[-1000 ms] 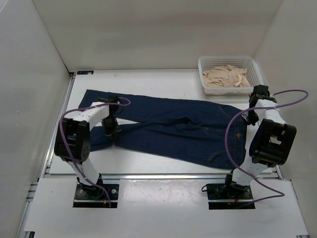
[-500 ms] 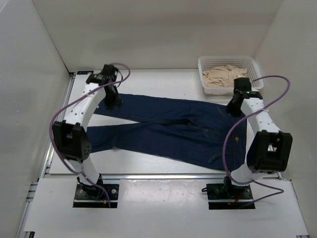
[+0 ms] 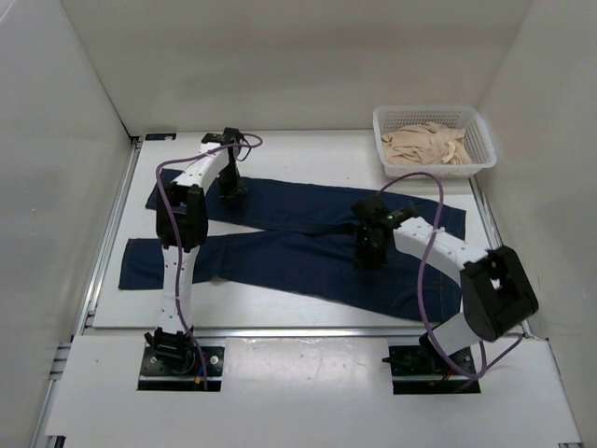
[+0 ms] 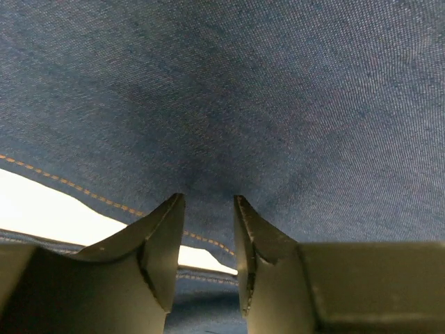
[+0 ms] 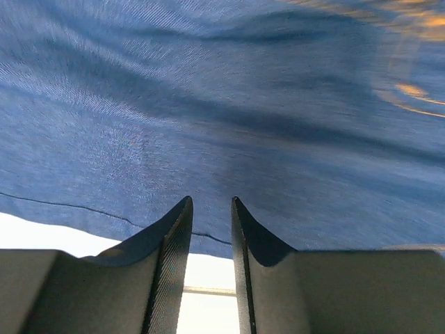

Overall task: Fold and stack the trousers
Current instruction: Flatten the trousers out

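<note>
The dark navy trousers (image 3: 298, 252) lie flat across the table, legs to the left and waistband to the right. My left gripper (image 3: 233, 190) points down on the far leg near its left end. In the left wrist view its tips (image 4: 208, 198) are a narrow gap apart and touch the denim (image 4: 278, 104), with nothing between them. My right gripper (image 3: 369, 252) points down on the middle of the trousers, near the crotch. In the right wrist view its tips (image 5: 211, 200) are a narrow gap apart on the denim (image 5: 208, 104), also holding nothing.
A white basket (image 3: 478, 154) holding beige clothing (image 3: 424, 145) stands at the back right. White walls enclose the table on the left, back and right. Bare white table (image 3: 308, 154) shows behind the trousers and along the front edge.
My left gripper has moved toward the back of the table, to the far leg. My right gripper has swung left from the waistband end to the middle of the trousers. The near leg's end now shows at the left.
</note>
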### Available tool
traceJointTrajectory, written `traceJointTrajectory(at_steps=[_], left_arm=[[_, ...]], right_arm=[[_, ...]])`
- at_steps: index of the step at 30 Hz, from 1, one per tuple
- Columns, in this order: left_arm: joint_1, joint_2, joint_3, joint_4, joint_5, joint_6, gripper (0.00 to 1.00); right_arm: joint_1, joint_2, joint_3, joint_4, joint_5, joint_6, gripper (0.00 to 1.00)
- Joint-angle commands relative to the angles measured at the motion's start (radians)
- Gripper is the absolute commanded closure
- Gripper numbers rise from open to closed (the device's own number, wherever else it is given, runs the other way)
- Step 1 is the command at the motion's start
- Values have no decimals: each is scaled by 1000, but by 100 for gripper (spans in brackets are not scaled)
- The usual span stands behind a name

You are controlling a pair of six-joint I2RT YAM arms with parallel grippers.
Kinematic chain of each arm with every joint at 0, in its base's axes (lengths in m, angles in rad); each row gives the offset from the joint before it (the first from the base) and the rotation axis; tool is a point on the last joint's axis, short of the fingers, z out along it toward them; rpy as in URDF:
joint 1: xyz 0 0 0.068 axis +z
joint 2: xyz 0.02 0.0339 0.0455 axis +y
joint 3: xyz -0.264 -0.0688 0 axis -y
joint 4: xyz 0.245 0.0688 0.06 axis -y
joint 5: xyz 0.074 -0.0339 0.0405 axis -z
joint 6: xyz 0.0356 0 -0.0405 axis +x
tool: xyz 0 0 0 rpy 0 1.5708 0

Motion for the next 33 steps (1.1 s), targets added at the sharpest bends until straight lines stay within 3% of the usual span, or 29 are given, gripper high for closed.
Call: traceJointTrajectory(at_steps=[1, 6, 13, 17, 20, 21, 22, 23, 25, 26, 29, 31, 33], left_arm=[[16, 19, 55, -28, 4, 6, 53], [36, 142, 186, -48, 40, 41, 51], [77, 242, 394, -57, 160, 61, 50], [112, 254, 460, 18, 275, 61, 48], [123, 254, 506, 39, 284, 61, 46], [132, 215, 507, 52, 284, 61, 44], [133, 184, 485, 68, 284, 61, 35], [133, 150, 461, 85, 284, 61, 33], [133, 51, 396, 98, 284, 71, 25], [133, 18, 376, 98, 268, 71, 21], [133, -108, 251, 107, 223, 80, 19], [133, -181, 131, 107, 211, 103, 25], [133, -214, 23, 107, 211, 113, 30]], right_arm=[[36, 78, 5, 34, -5, 19, 66], [105, 167, -24, 24, -26, 29, 66], [275, 137, -58, -120, -52, 47, 66], [324, 112, -53, -216, -12, 58, 66], [324, 54, 51, -357, 137, 58, 66], [313, 34, 88, -395, 190, 71, 63], [298, 16, 123, -450, 234, 72, 59], [277, -18, 155, -469, 282, 72, 45], [202, -59, 217, -480, 291, 52, 32], [174, -69, 217, -480, 291, 36, 31], [41, -81, 199, -406, 244, 3, 33], [-84, -81, 154, -354, 204, -31, 45], [-235, -57, 126, -264, 167, -85, 48]])
